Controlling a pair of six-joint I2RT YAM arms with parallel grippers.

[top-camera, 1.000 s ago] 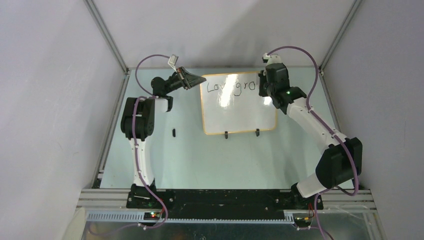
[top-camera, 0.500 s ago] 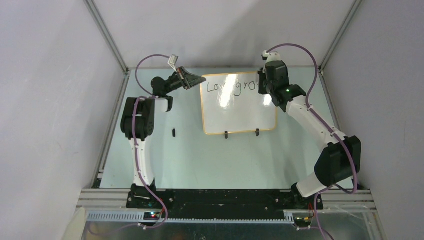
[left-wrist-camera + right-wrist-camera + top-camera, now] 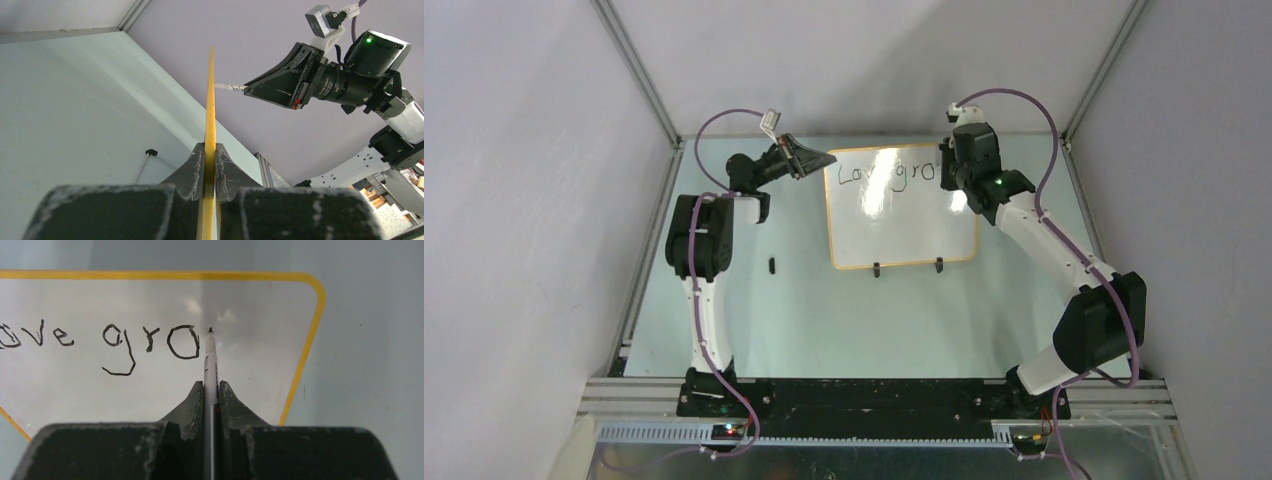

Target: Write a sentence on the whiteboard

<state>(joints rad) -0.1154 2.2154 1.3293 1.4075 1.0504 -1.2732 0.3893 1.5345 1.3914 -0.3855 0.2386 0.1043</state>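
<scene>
The whiteboard (image 3: pixel 904 225) sits toward the far middle of the table (image 3: pixel 824 310). It looks light, thin and stiff with a slick face, so I'd guess it skates under pen pressure unless pinned at its orange rim (image 3: pixel 210 100), which is where the left gripper (image 3: pixel 210 150) is clamped, near the far left corner. Long side runs left to right, feet (image 3: pixel 877 268) on the near edge, and the sentence (image 3: pixel 149 340) ("Love gro") reads along it. The right gripper (image 3: pixel 211 387) is pinched on a marker (image 3: pixel 210 357), tip just right of the "o".
</scene>
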